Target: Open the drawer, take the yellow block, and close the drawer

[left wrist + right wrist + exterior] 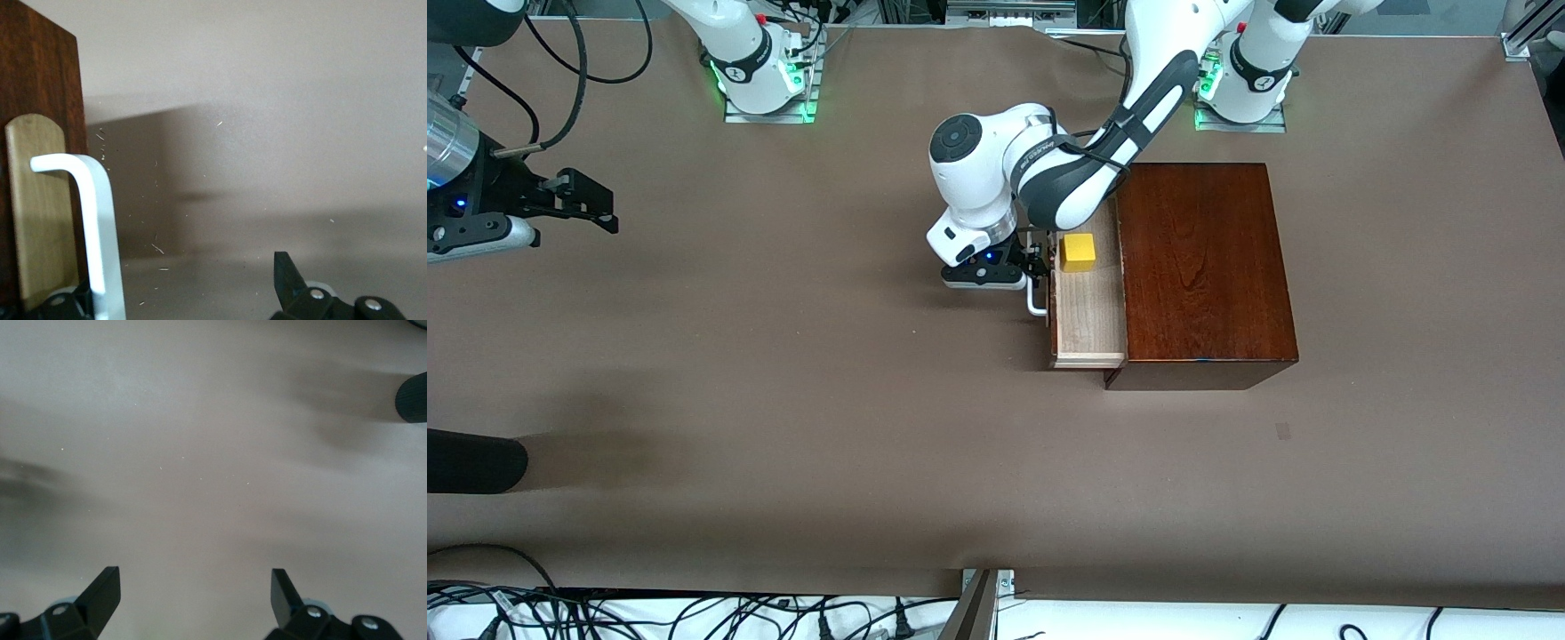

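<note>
The dark reddish-brown wooden box (1202,267) stands toward the left arm's end of the table. Its drawer (1089,316) is pulled out, showing the pale wood floor. The yellow block (1079,252) sits in the drawer, at the end farther from the front camera. My left gripper (1037,260) is at the white handle (1035,300), open. In the left wrist view the handle (100,227) stands between the spread fingers (287,277), close to the one that is mostly hidden. My right gripper (596,206) is open and empty, held over bare table at the right arm's end (193,580).
A black rounded object (471,462) juts in at the table's edge by the right arm's end, nearer the front camera; it also shows in the right wrist view (412,399). Cables lie along the edge nearest the front camera. The brown table surface (783,400) is wide and bare.
</note>
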You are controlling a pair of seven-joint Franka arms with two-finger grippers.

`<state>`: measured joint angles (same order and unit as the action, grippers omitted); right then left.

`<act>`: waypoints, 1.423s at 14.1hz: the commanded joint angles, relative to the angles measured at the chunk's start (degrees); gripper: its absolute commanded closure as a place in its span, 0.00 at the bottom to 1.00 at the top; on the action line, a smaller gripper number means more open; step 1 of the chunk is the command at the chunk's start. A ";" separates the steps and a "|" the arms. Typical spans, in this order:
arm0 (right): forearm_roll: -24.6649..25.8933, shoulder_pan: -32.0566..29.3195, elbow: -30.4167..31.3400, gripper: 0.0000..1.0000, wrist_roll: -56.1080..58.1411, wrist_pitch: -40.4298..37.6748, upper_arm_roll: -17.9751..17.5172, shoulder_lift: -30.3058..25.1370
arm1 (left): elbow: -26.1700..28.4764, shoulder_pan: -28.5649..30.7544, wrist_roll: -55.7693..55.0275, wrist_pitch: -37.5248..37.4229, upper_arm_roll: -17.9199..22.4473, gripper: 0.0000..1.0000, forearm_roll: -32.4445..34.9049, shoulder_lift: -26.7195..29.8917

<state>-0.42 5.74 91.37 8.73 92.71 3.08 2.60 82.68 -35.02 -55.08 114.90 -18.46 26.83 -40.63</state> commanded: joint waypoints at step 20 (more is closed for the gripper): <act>-1.50 0.49 -0.67 0.00 0.23 0.02 -1.15 1.62 | -13.07 22.96 25.59 -27.34 0.18 0.00 -13.45 15.65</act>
<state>-0.68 5.70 91.40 8.85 92.77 2.75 3.42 69.09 -16.23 -35.36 91.97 -17.38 17.43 -27.92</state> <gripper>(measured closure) 0.000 0.000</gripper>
